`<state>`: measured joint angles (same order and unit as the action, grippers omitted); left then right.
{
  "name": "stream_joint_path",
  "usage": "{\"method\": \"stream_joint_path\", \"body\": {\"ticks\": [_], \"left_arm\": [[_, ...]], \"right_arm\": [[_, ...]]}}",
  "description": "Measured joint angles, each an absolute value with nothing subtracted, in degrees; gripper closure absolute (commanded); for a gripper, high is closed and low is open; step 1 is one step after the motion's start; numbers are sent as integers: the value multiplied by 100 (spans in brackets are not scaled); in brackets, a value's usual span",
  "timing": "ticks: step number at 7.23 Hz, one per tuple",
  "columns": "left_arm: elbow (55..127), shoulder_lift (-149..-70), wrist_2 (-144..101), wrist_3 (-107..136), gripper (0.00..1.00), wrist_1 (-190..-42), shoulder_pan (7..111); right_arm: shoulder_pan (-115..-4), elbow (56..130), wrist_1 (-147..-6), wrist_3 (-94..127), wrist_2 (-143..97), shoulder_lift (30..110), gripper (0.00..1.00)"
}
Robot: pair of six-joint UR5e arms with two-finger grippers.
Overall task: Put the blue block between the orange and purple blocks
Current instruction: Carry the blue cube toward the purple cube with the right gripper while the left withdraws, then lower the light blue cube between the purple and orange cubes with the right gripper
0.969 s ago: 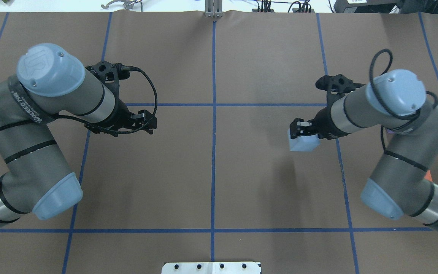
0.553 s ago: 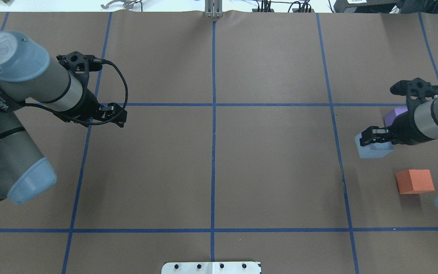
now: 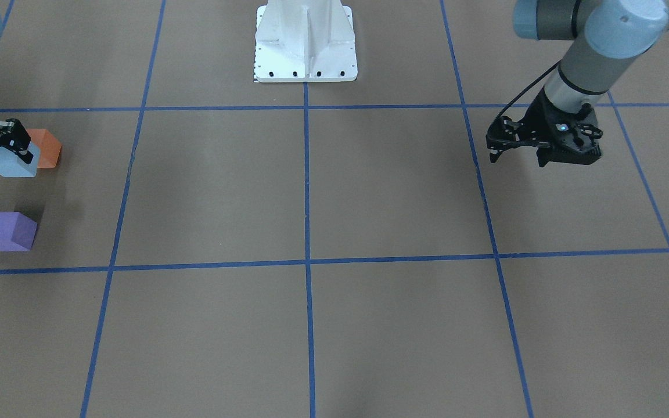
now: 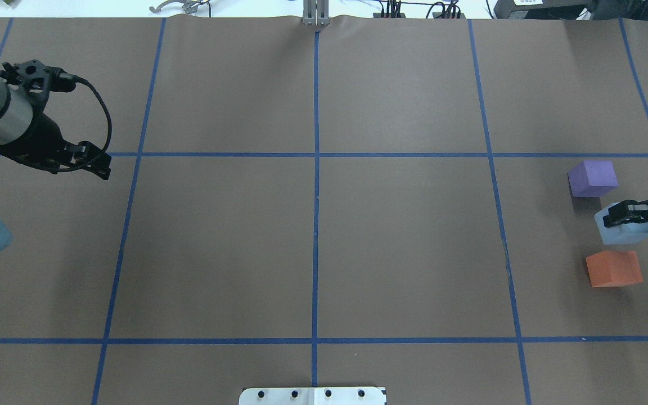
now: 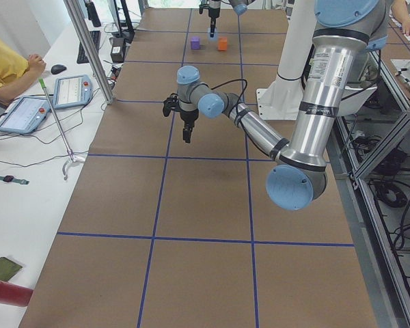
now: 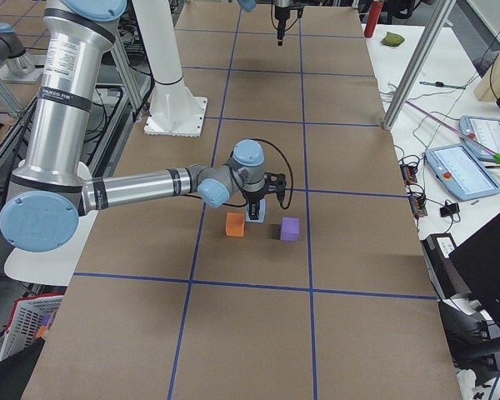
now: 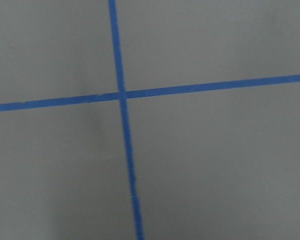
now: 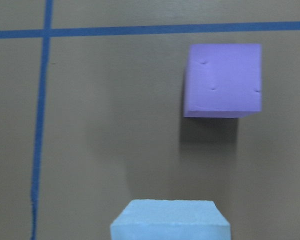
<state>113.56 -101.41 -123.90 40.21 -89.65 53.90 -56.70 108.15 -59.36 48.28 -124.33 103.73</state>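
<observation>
Front-facing view: right gripper (image 3: 12,143) is clamped on the blue block (image 3: 9,164), a pale sky-blue foam cube with matte, plain faces. The block overlaps the orange block (image 3: 46,148) in this view and sits apart from the purple block (image 3: 7,231). Left gripper (image 3: 514,152) hangs over the table (image 3: 369,203), its fingers spread and nothing between them.

Overhead view: blue block hangs in the gap between purple and orange, slightly off their line toward the table's right edge. It is held clear of the table.

Right side view: all three cubes sit in a row, blue in the middle.

Right wrist view: blue block's top edge is at the bottom, the purple block beyond it.

Left wrist view: only crossed tape lines (image 7: 122,95).

Versus 0.6 s ago, overhead: the blue block has travelled from outside the pair into the gap, and the left arm has pulled further left.
</observation>
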Motion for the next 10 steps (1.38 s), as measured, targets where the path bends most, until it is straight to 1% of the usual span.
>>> {"method": "stream_joint_path", "body": {"ticks": [3, 6, 10], "left_arm": [[11478, -9925, -12545, 3731, 0, -8951, 5566], [11558, -9906, -12567, 3762, 0, -8947, 5572], [11601, -9886, -12568, 3770, 0, -8947, 5572]], "right_arm": [[-5709, 10497, -5913, 4815, -12424, 10238, 100], [-5712, 10156, -5926, 4839, -12422, 9851, 100], [-5702, 9878, -5909, 4884, -12430, 9764, 100]]}}
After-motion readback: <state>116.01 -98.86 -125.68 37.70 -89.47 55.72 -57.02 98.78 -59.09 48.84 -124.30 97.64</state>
